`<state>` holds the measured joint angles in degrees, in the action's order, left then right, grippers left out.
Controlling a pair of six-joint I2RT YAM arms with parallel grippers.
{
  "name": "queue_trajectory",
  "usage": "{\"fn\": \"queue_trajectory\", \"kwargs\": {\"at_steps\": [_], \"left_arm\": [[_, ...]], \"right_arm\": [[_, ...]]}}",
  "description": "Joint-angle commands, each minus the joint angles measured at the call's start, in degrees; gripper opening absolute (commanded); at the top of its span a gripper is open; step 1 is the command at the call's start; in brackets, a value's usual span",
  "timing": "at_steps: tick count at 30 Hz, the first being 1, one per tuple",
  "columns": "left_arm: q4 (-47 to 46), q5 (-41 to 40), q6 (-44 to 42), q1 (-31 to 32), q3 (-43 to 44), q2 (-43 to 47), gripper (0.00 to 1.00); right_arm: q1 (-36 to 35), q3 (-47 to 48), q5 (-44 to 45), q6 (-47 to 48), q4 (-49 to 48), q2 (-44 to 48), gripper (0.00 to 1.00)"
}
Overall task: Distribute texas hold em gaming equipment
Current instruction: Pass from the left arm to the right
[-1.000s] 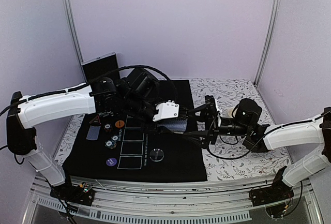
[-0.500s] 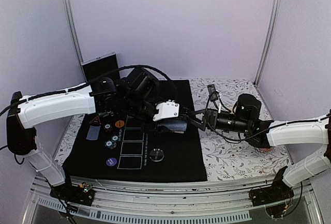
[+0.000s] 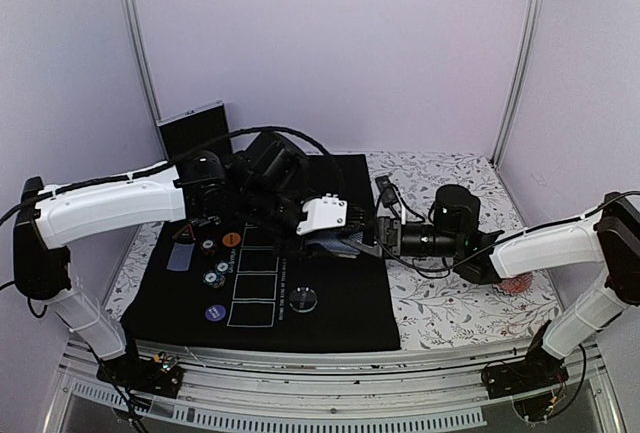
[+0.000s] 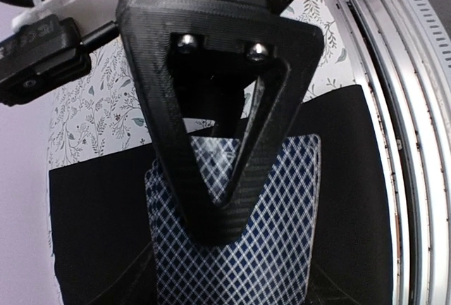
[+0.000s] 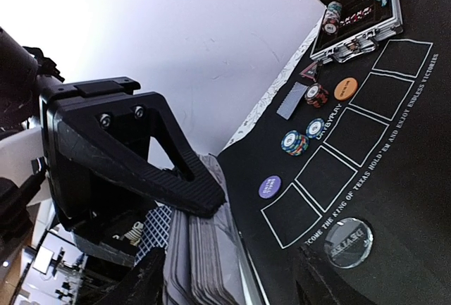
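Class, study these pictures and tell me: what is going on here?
The left gripper holds a deck of cards above the black mat. The right gripper has its jaws around one end of the deck; whether they grip a card is unclear. Chips lie on the mat's left side.

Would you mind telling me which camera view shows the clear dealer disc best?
The right wrist view: the clear dealer disc appears large there, its lettering visible. The top external view shows it only small, and the left wrist view does not show it.
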<state>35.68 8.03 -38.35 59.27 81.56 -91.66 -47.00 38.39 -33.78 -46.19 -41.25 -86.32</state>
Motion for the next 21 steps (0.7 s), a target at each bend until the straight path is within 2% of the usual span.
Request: {"fn": "queue_trajectory", "kwargs": {"at_steps": [1,3,8,9,11,14,18,21], "left_arm": [[-2.37,-0.3,0.29,0.56,-0.51,0.14,0.54],[-2.37,-0.96,0.29,0.54,-0.76,-0.08,0.54],[-2.37,-2.02,0.83,0.53,-1.15,0.36,0.55],[-2.46,-1.77,1.24,0.54,-1.14,0.62,0.6],[-3.32,-0.56,3.11,0.56,-1.43,1.4,0.77],[-6.52,3.94,9.1,0.59,-2.82,4.29,0.97],[-17.46,9.69,21.68,-1.08,-9.1,11.83,0.98],[-26.21,13.5,35.89,-6.34,-14.85,17.75,0.98]], "right_arm": [[-0.66,2.7,-4.35,-2.06,-2.65,-2.92,0.55],[-0.7,2.73,-4.9,-2.63,-2.68,-3.32,0.42],[-0.69,2.33,-4.99,-1.94,-1.49,-1.48,0.2],[-0.71,2.21,-4.75,-1.59,-1.01,-0.83,0.13],[-0.64,1.78,-3.79,0.03,0.52,0.63,0.03],[-0.59,1.11,-2.03,1.97,2.57,2.76,0.02],[-0.21,0.36,-1.57,4.51,4.36,4.84,0.02],[-0.21,0.75,-1.62,6.77,6.38,5.6,0.02]]}}
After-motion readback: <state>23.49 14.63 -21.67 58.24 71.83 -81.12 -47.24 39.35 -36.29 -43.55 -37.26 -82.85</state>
